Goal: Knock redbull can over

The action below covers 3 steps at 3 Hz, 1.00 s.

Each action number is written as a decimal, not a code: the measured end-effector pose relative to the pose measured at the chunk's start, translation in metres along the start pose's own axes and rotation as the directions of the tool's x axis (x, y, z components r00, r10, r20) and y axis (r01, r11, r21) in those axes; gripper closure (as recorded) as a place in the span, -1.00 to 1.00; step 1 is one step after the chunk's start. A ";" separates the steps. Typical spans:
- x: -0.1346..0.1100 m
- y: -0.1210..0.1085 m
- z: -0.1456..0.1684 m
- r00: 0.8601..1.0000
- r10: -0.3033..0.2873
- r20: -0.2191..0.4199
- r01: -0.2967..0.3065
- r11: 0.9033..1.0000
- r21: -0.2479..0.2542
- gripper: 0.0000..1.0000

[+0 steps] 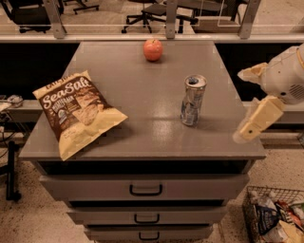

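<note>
Item: grey desk (156, 137), three handled drawers (145, 188) being shown beneath its top. The redbull can (193, 100) is standing upright on the right half of the desk top, toward the front, its silver pull-tab end being turned upward and blue patches being shown on its side; nothing but the desk is being touched by it. An apple (153, 50) is resting near the far edge, well apart from the can. A yellow and brown Sea Salt chip bag (76, 111) is being laid flat on the left side, with one corner being brought up to the front edge. The gripper (240, 105) is being held off the right edge of the desk, beside the can and apart from it, at about the can's height; its jaws are being held apart, one pale finger above and one below, with nothing being gripped between them. A wire basket (273, 216) of packets is being kept on the floor at the lower right. Office chairs (152, 12) are being seen behind the rail at the back.
</note>
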State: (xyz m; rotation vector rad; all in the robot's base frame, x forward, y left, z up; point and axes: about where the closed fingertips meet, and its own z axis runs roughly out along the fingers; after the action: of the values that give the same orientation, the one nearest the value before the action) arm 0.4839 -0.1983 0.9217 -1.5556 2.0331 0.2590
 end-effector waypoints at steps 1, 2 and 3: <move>-0.015 -0.016 0.032 0.976 0.038 0.215 -0.035 0.999 -0.016 -1.00; -0.029 -0.027 0.058 0.932 0.052 0.358 -0.045 0.999 -0.028 -1.00; -0.045 -0.037 0.081 0.878 0.060 0.474 -0.047 0.998 -0.040 -1.00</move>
State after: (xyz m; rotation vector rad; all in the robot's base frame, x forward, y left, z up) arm 0.5518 -0.1341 0.8859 -1.2912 1.6858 0.6293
